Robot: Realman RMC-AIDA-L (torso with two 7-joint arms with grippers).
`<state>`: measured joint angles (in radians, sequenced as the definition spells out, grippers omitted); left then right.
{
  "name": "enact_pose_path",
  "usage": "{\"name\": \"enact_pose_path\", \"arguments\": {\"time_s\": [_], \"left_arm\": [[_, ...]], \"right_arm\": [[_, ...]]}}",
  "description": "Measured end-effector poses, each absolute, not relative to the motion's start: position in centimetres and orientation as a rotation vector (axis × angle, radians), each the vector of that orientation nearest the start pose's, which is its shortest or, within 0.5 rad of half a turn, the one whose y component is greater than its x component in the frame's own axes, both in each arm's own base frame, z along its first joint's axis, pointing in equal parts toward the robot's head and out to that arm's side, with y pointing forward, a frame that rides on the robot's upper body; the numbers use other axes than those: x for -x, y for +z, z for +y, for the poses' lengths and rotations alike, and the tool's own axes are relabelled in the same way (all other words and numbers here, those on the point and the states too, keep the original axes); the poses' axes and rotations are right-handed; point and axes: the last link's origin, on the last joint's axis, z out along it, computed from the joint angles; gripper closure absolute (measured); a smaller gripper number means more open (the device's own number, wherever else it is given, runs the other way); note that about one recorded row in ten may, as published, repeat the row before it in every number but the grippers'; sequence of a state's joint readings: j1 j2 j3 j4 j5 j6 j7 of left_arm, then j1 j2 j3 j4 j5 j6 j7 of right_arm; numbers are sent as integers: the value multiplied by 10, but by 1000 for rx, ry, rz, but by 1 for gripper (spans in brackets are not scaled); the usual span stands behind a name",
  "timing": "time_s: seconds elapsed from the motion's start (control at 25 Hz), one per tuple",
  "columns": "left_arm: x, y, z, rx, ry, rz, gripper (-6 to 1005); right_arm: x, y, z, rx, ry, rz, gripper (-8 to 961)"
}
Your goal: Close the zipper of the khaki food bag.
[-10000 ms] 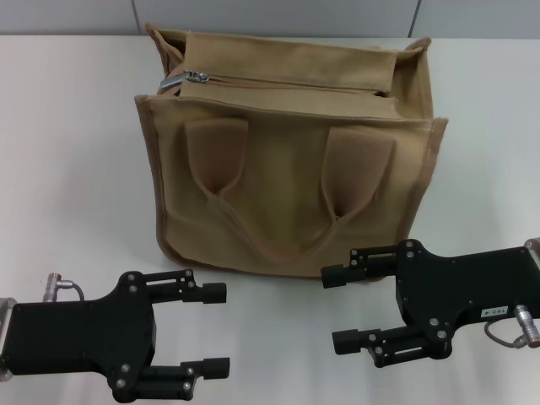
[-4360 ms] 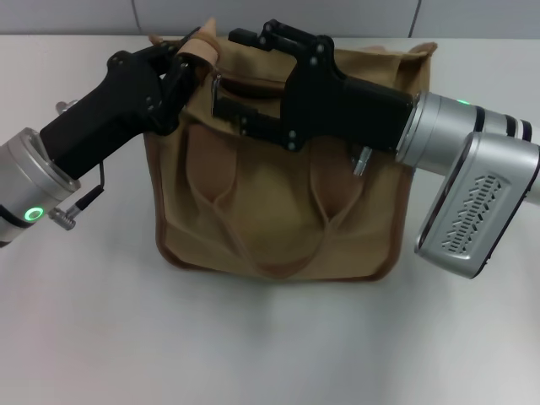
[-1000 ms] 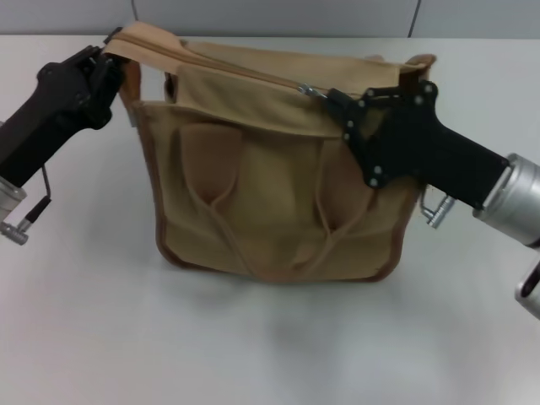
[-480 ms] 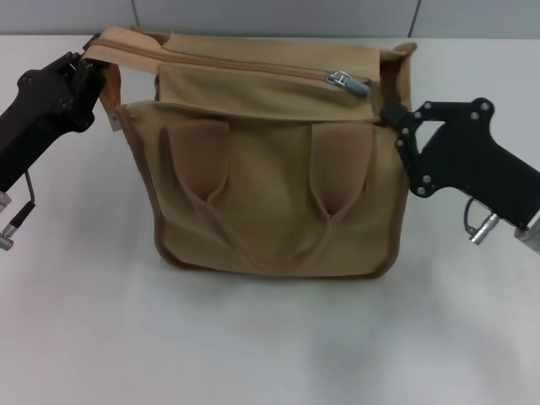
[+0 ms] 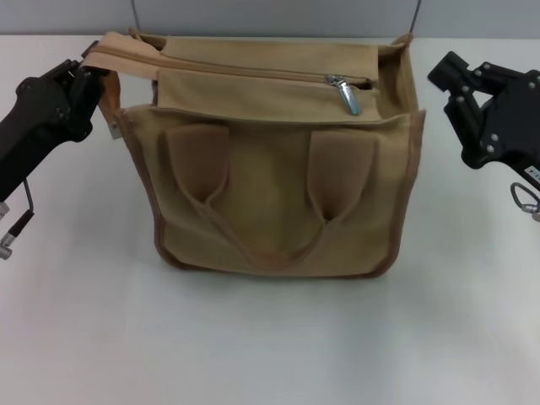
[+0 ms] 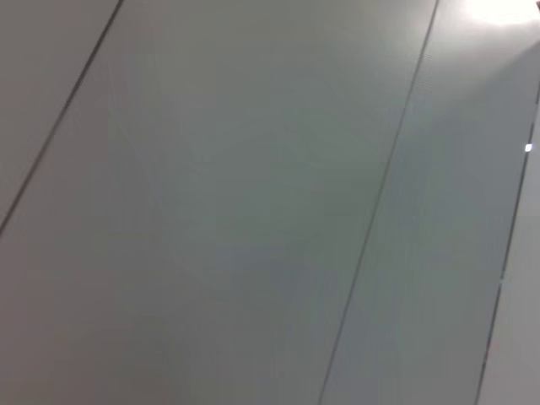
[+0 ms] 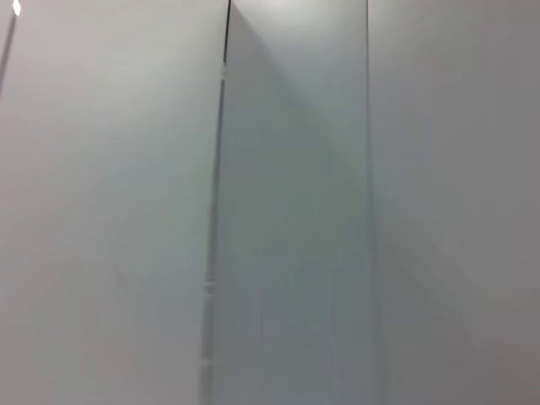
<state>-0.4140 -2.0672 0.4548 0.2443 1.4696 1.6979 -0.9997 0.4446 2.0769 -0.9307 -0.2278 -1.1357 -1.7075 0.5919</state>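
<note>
Both wrist views show only plain grey panels with thin seams. In the head view, the boxy tan canvas khaki food bag stands at centre frame on a white table. The zipper crosses its top, its shiny metal pull lying upper right. At upper left, the left gripper pinches the bag's corner flap. The right gripper, at the right edge, is clear of the bag; its fingers are nearly closed.

Lab-like test bench: bare white table, grey panelled wall.
</note>
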Motion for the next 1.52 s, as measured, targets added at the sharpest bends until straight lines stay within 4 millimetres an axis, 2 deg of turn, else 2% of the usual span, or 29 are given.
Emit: {"name": "enact_pose_path", "arguments": {"time_s": [0.16, 0.4, 0.6, 0.76, 0.88, 0.92, 1.08, 1.12, 1.2, 1.24, 1.28, 1.32, 1.36, 1.44, 1.52], "left_arm": [[284, 26, 296, 2035, -1398, -615, 869], [272, 41, 303, 2072, -1478, -603, 865], [257, 59, 307, 2087, -1574, -534, 696], [246, 66, 298, 2126, -1652, -424, 519], [242, 59, 287, 2226, -1641, -347, 399], [244, 52, 277, 2322, -1582, -303, 376], [246, 48, 271, 2374, -1543, -280, 282], [252, 40, 251, 2488, -1441, -194, 258], [255, 34, 240, 2537, -1393, -144, 253], [260, 27, 227, 2591, -1334, -62, 251], [260, 27, 227, 2591, -1334, -62, 251], [265, 17, 216, 2653, -1265, 23, 250], [265, 17, 216, 2653, -1265, 23, 250], [274, 0, 206, 2756, -1150, 84, 249], [278, -7, 206, 2765, -1105, 63, 249]], "right_arm": [[-246, -5, 294, 2235, 1322, 194, 831], [-244, -9, 292, 2265, 1324, 195, 717], [-241, -11, 292, 2277, 1332, 189, 605], [-241, -12, 292, 2278, 1340, 187, 604], [-241, -12, 291, 2279, 1343, 191, 603], [-241, -13, 290, 2278, 1343, 196, 602], [-242, -13, 289, 2277, 1343, 200, 597], [-242, -13, 289, 2277, 1343, 201, 596], [-242, -13, 289, 2281, 1343, 200, 594], [-240, -15, 289, 2297, 1344, 194, 593], [-239, -17, 288, 2311, 1344, 190, 592], [-238, -18, 288, 2323, 1344, 184, 591], [-238, -18, 288, 2323, 1344, 184, 590], [-234, -24, 285, 2379, 1342, 158, 587], [-232, -27, 284, 2408, 1341, 149, 585]]}}
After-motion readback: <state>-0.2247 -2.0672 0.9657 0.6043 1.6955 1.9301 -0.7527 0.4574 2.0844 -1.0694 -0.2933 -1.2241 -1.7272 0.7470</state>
